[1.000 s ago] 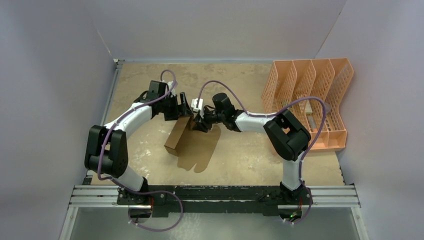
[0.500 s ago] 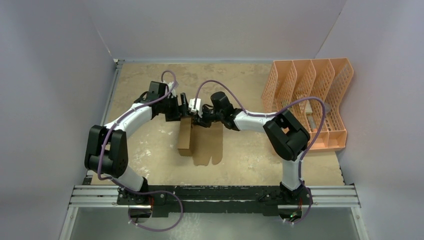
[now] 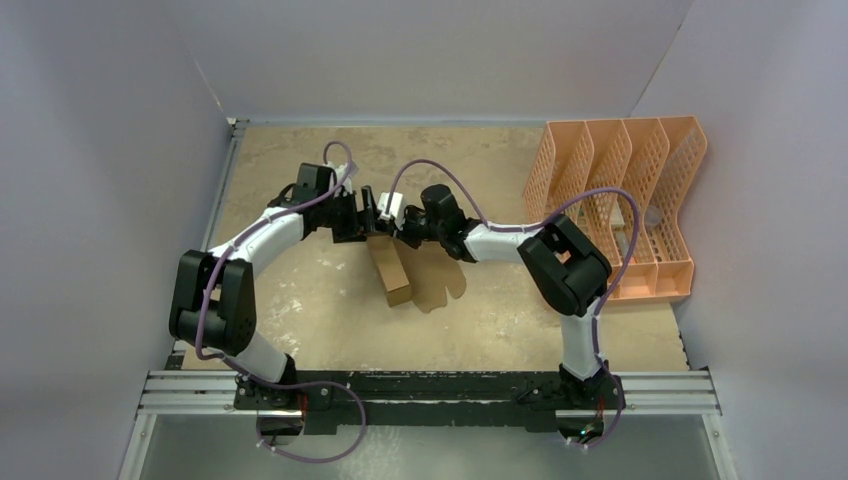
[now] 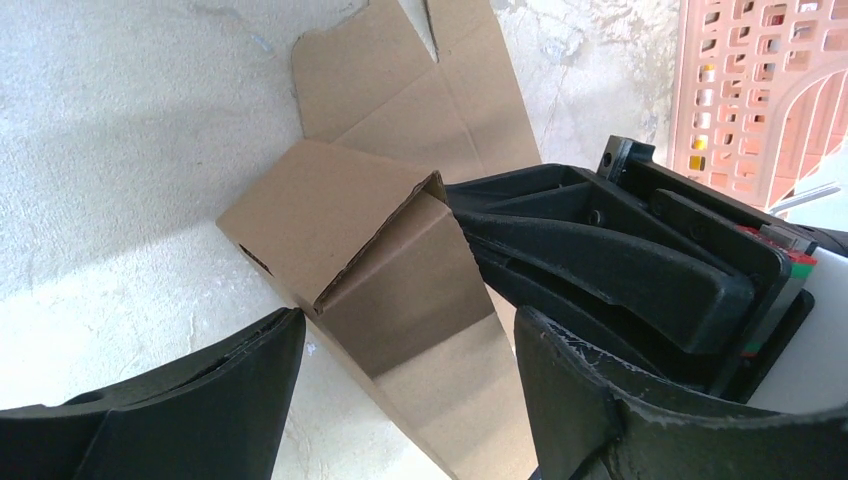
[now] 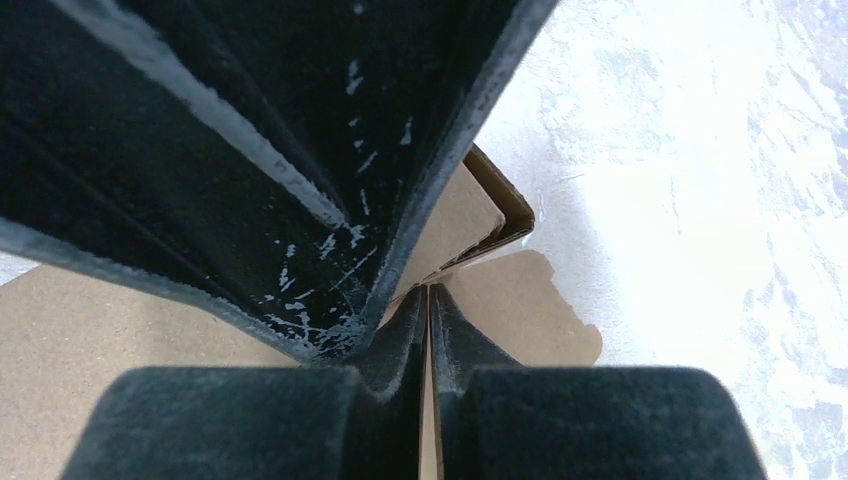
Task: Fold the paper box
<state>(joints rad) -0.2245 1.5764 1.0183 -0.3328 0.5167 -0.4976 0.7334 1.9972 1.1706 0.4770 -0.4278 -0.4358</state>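
- Pinching a thin wall of the paper box (image 3: 392, 272), the right gripper (image 3: 390, 236) has its two fingers (image 5: 540, 420) pressed together. In the right wrist view only a sliver of brown card shows between them.
- The left gripper (image 3: 362, 228) is spread wide. In the left wrist view its fingers stand on either side of the box's folded end. Nothing is clamped between them, and whether either tip touches the card cannot be told.
- The two grippers meet at the far end of the box, just beside each other, near the middle of the table (image 3: 300, 300).
- The box is half formed. One long part is folded up into a narrow raised sleeve that runs from the grippers toward the arm bases, angled slightly to the right in the overhead view.
- A flat part of the same sheet lies on the table to the right of the sleeve, joined to it, and ends in rounded tabs.
- From the left wrist, the sleeve's end is open and its corrugated edge shows. The right gripper's black fingers reach that corner from the right.
- More flat card spreads on the table beyond the sleeve, with a notch cut between two flaps.
- A peach-orange perforated file organizer (image 3: 620, 195) stands at the table's far right, well apart from the box.
- Purple cables (image 3: 430, 168) loop over both arms.
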